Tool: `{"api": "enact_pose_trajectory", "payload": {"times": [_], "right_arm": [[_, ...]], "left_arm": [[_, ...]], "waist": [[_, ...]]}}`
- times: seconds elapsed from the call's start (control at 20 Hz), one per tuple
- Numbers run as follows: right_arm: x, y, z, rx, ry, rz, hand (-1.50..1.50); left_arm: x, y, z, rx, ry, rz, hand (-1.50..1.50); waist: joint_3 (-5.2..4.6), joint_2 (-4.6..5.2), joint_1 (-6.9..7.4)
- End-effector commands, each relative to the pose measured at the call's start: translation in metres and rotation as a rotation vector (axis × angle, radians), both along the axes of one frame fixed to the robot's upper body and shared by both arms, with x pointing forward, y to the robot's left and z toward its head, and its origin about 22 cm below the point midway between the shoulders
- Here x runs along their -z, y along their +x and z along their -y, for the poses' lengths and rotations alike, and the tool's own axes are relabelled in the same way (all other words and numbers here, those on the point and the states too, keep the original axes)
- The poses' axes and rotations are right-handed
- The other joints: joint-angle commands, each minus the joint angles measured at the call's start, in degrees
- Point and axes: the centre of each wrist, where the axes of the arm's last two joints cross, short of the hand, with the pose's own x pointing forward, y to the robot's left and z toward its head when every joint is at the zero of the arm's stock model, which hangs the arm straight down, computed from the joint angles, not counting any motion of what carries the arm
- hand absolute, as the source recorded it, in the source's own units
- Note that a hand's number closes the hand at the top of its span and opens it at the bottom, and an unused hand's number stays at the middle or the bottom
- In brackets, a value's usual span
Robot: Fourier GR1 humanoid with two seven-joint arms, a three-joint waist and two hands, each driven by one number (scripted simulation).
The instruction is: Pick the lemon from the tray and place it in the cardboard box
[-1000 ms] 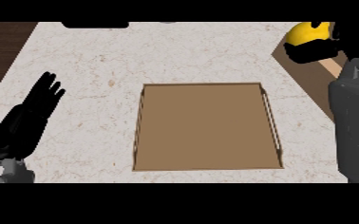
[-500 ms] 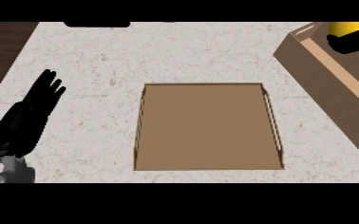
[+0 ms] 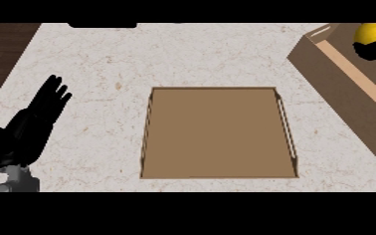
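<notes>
The yellow lemon (image 3: 366, 32) shows at the far right edge of the head view, above the open cardboard box (image 3: 332, 77). A black part of my right hand (image 3: 365, 51) is wrapped against the lemon's lower side; the rest of that hand is cut off by the edge. The brown tray (image 3: 284, 127) lies in the middle of the counter with nothing in it. My left hand (image 3: 35, 120) rests open at the left edge, fingers up, well away from the tray.
Speckled white counter (image 3: 183, 55) surrounds the tray. A black object (image 3: 103, 25) sits at the far edge. The counter's left edge meets a dark wood surface (image 3: 13, 37) at the upper left.
My right hand has carried the lemon rightward and mostly out of view, and its forearm no longer shows. The box now fills more of the right side. The left hand stays put.
</notes>
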Motion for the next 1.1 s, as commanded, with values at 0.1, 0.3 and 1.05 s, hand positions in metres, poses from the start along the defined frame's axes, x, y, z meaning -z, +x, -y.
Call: {"api": "enact_pose_trajectory", "payload": {"times": [0.1,0.3,1.05], "right_arm": [[0.055,0.006,0.026,-0.025,0.052,-0.050,1.50],[0.075,0.010,0.026,0.046,0.167,-0.242,1.50],[0.082,0.005,0.058,0.015,0.543,0.214,-1.50]], "left_arm": [[0.008,0.009,0.000,-0.003,0.006,0.013,0.00],[0.000,0.005,0.007,0.022,0.009,-0.001,0.00],[-0.002,0.004,0.001,0.002,0.012,0.006,0.00]], "waist": [[0.01,0.20,0.10],[0.00,0.11,0.12],[0.09,-0.12,-0.44]]}}
